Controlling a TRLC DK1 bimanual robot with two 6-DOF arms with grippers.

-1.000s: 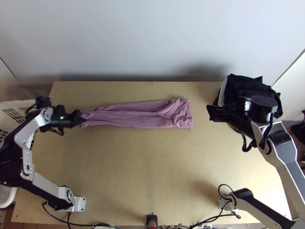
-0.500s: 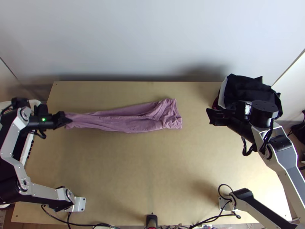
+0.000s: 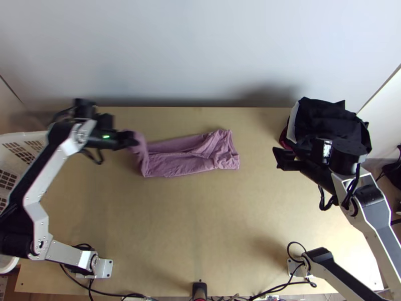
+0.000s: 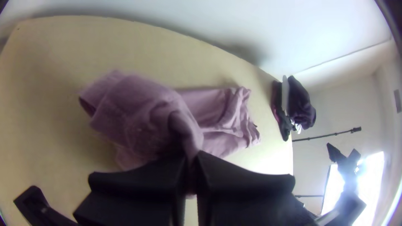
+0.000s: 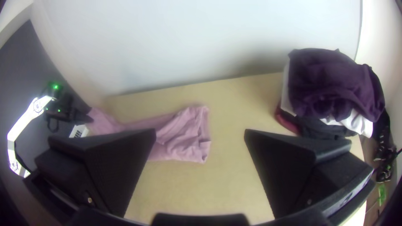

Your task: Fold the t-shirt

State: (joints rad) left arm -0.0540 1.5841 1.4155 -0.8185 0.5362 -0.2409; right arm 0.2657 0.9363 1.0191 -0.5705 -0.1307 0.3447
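The pink t-shirt (image 3: 183,154) lies as a narrow folded strip across the upper middle of the table, its left end lifted. My left gripper (image 3: 134,141) holds that raised end above the table. In the left wrist view my left gripper (image 4: 191,161) is shut on the shirt (image 4: 146,113), whose held part bulges up and droops over the rest. Right of the strip, my right gripper (image 3: 279,158) stays apart from the cloth. From the right wrist, my right gripper (image 5: 201,136) has its fingers wide apart with nothing between them, and the shirt (image 5: 184,136) lies beyond.
A pile of dark and white clothes (image 3: 331,120) sits at the table's back right corner, close to the right gripper. A white basket (image 3: 22,145) stands off the left edge. Bare wooden table (image 3: 195,226) spreads in front of the shirt.
My left gripper first drew the shirt leftward, then came back to the right with the held end lifted, so the strip is shorter. The right arm has hardly moved.
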